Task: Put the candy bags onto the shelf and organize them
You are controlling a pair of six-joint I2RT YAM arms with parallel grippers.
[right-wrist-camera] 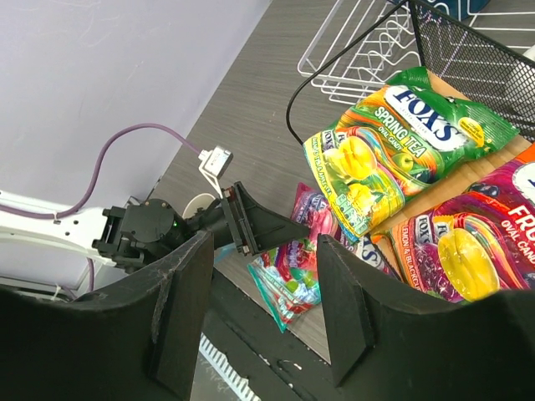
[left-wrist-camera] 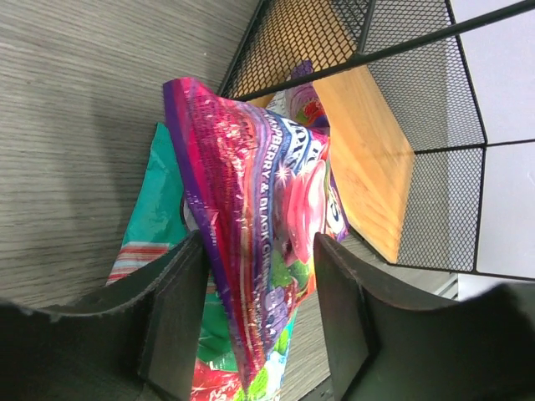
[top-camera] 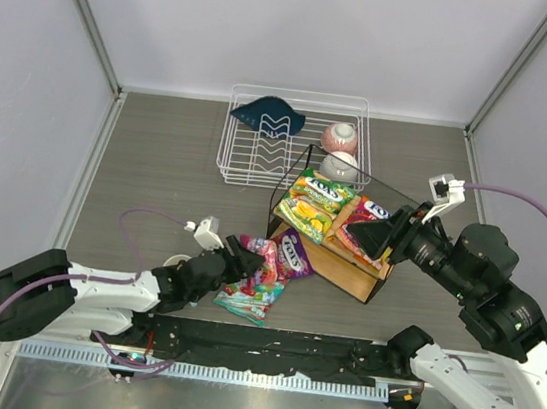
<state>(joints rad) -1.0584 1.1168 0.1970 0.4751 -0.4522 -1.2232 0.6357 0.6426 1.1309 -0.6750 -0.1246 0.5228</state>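
Observation:
The shelf (top-camera: 341, 266), a black wire frame with a tan board (left-wrist-camera: 368, 142), stands right of centre. The green bag (top-camera: 316, 202) and the orange-red bag (top-camera: 355, 215) lie on its board, as the right wrist view shows for the green (right-wrist-camera: 393, 150) and the orange-red (right-wrist-camera: 476, 242). The purple bag (top-camera: 285, 254) stands on edge against the shelf front. My left gripper (top-camera: 246, 259) is open, and the purple bag's (left-wrist-camera: 267, 217) lower end hangs between its jaws (left-wrist-camera: 255, 334). The teal bag (top-camera: 246, 300) lies flat on the table beneath. My right gripper (top-camera: 378, 238) is open and empty over the shelf's front edge (right-wrist-camera: 263, 309).
A white wire dish rack (top-camera: 292, 141) stands behind the shelf, holding a dark blue item (top-camera: 265, 116) and two bowls (top-camera: 341, 138). A small white disc (top-camera: 177, 262) lies near the left arm. Grey walls close in the table's sides.

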